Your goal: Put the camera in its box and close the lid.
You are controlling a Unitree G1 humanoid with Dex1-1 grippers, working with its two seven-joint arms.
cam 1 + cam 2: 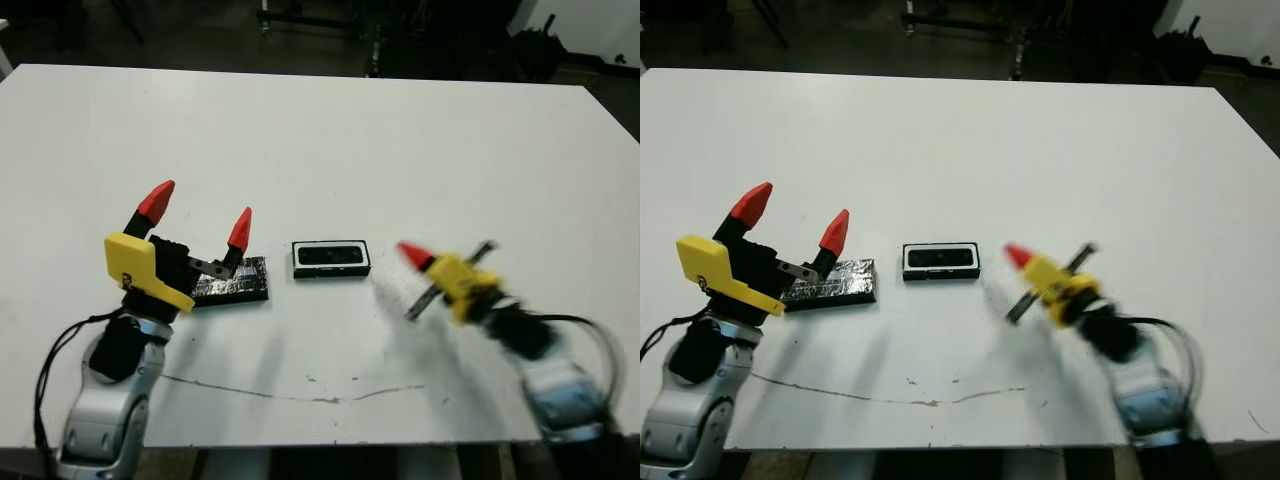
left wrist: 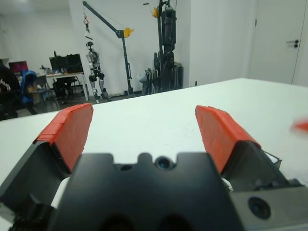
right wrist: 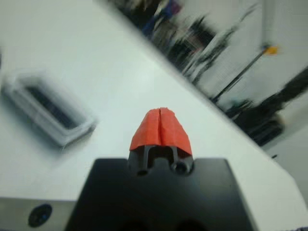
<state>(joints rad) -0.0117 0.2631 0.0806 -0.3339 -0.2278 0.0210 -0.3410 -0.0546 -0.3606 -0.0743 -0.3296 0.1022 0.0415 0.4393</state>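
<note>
Left eye view: the camera [image 1: 332, 255] lies inside the box [image 1: 298, 259] at mid-table, with the lid [image 1: 238, 281] flat on the table [image 1: 320, 140] just to its left, uncovered. Our left gripper [image 1: 198, 218] stands over the lid's near end, fingers spread wide and empty; our right gripper [image 3: 160, 126] has its red tips pressed together, holding nothing. We judge the lid light, stiff and thin with a slick, shiny top, so we would pinch its long edges.
</note>
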